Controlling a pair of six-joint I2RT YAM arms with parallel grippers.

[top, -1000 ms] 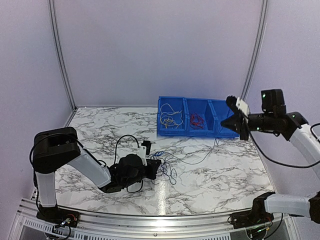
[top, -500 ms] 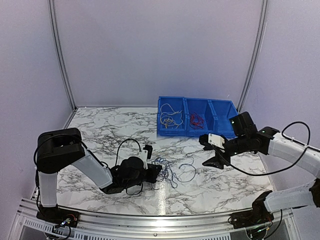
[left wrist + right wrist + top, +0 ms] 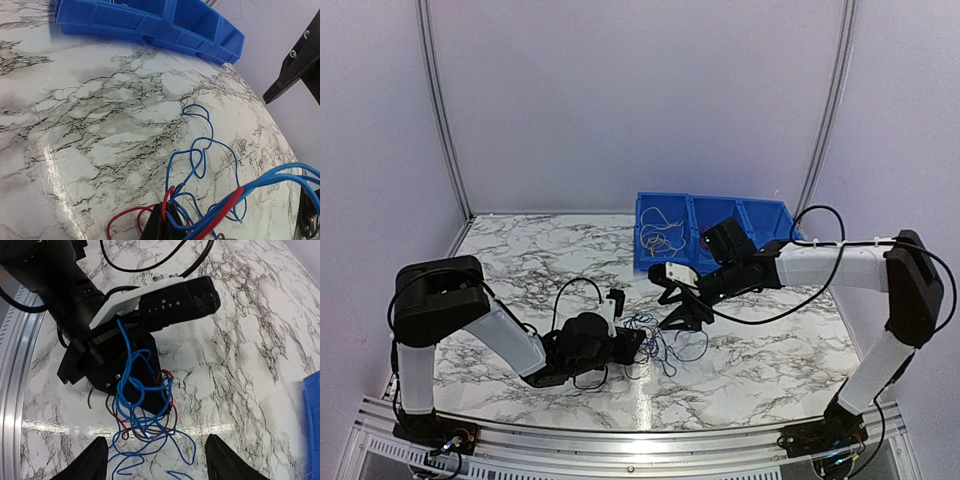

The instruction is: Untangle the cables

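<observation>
1. The marble worktop (image 3: 520, 260) held everything.
2. The right arm (image 3: 830, 262) was stretched across in front of the bins, toward the middle of the worktop. The left arm (image 3: 500, 335) lay low along the worktop and pointed to the right.
3. The blue bins (image 3: 645, 262) sat at the far side, three boxes joined in a row. Some thin pale wires (image 3: 658, 232) lay in the left box.
4. The right tool (image 3: 157, 460) was spread wide and held nothing. It hung just above the far edge of the tangle.
5. The left tool (image 3: 636, 342) sat down low near the worktop. Its fingers were pressed together, pinching the tangle.
6. The cables (image 3: 140, 410) were thin blue and red wires in one small bunch. The bunch sat at the tip of the left tool, with wires draped over it. Loose blue loops (image 3: 200, 160) lay on the worktop beside it, on the side toward the right tool. The bunch was well apart from the bins.
</observation>
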